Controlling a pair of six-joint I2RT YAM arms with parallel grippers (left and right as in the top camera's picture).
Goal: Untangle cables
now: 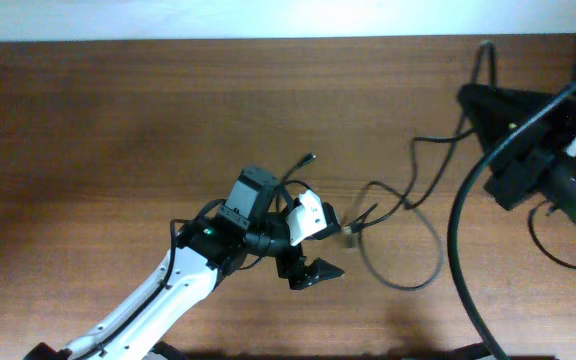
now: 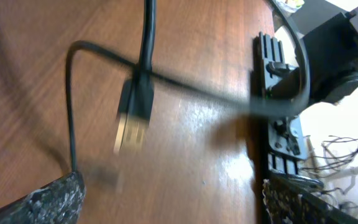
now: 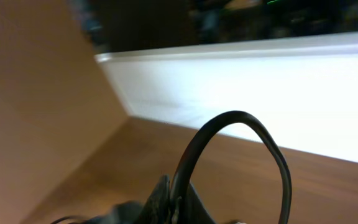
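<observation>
Thin black cables [image 1: 408,205] hang in loose loops above the wooden table right of centre. One ends in a metal-tipped plug [image 1: 351,232]. My left gripper [image 1: 324,245] is open and hovers just left of that plug. In the left wrist view the plug [image 2: 132,124] lies ahead of the open jaws [image 2: 179,208], with a second cable [image 2: 191,87] crossing over it. My right gripper [image 1: 468,100] is at the far right. In the right wrist view it [image 3: 176,199] is shut on a black cable [image 3: 241,118] that arches up from the jaws.
A thick black wire [image 1: 458,230] curves from the right arm down to the front edge. The right arm's wrist [image 1: 568,190] fills the right side. A white wall [image 3: 260,93] borders the table's far edge.
</observation>
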